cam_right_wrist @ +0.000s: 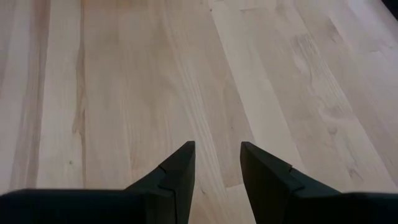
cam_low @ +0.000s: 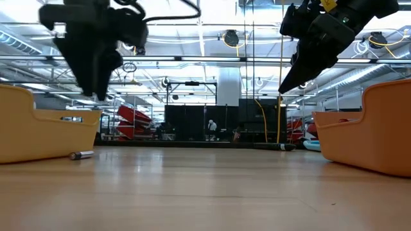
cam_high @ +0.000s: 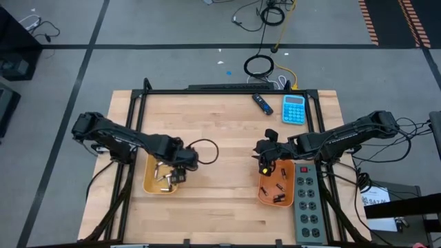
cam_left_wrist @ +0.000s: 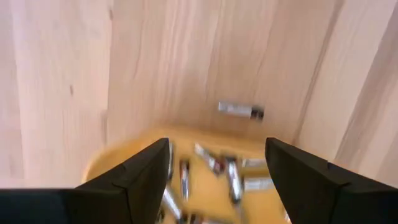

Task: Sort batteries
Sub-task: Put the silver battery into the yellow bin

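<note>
A yellow tray (cam_high: 150, 183) on the table's left holds several silvery batteries (cam_left_wrist: 231, 177). One silvery battery (cam_left_wrist: 240, 110) lies on the wood just outside that tray, and it also shows as the battery (cam_low: 81, 154) in the low view. An orange tray (cam_high: 265, 196) on the right holds several small dark batteries (cam_high: 278, 186). My left gripper (cam_left_wrist: 217, 155) hangs open above the yellow tray's right part, holding nothing. My right gripper (cam_right_wrist: 217, 155) hovers over bare wood by the orange tray's far left corner, slightly open and holding nothing.
A blue calculator (cam_high: 294, 109) and a dark pen-like device (cam_high: 262, 103) lie near the far edge. A grey power strip (cam_high: 308, 203) lies right of the orange tray. Bare wood stretches between the two trays and toward the near edge.
</note>
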